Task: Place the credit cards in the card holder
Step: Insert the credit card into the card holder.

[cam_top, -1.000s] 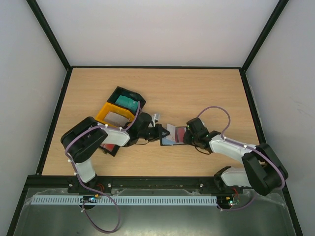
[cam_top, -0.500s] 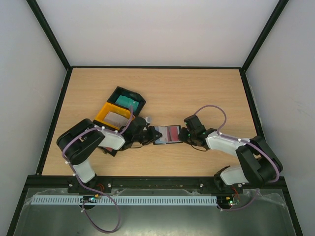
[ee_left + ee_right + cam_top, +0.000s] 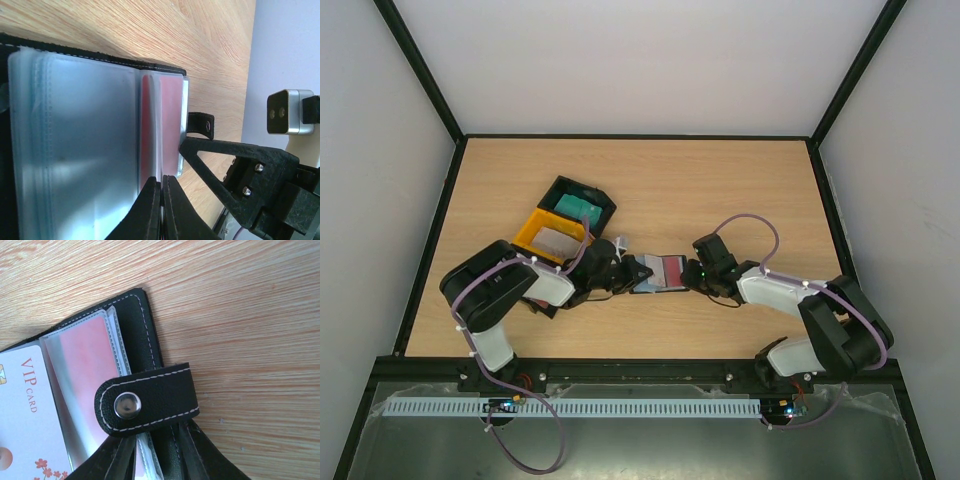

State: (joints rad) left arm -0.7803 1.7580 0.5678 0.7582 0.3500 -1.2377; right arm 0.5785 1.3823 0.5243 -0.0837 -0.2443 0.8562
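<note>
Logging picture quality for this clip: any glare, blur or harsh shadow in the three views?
Top external: even light, soft shadows, card holder small but sharp. Left wrist: milky glare on the clear sleeves, near fingers dark and soft. Right wrist: strap stitching crisp, bright glint on the snap, fingers at the bottom edge blurred.

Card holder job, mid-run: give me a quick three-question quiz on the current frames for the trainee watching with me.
1. True or false: the card holder lies closed, its clasp strap snapped shut.
2. Which tray holds the teal card? A yellow tray, B black tray, C neither.
3. Fill in: the whitish card beside the red card reads "___ CARD".
Key: 1 false, it lies open with the strap unfastened; 2 B; 3 VIP.
</note>
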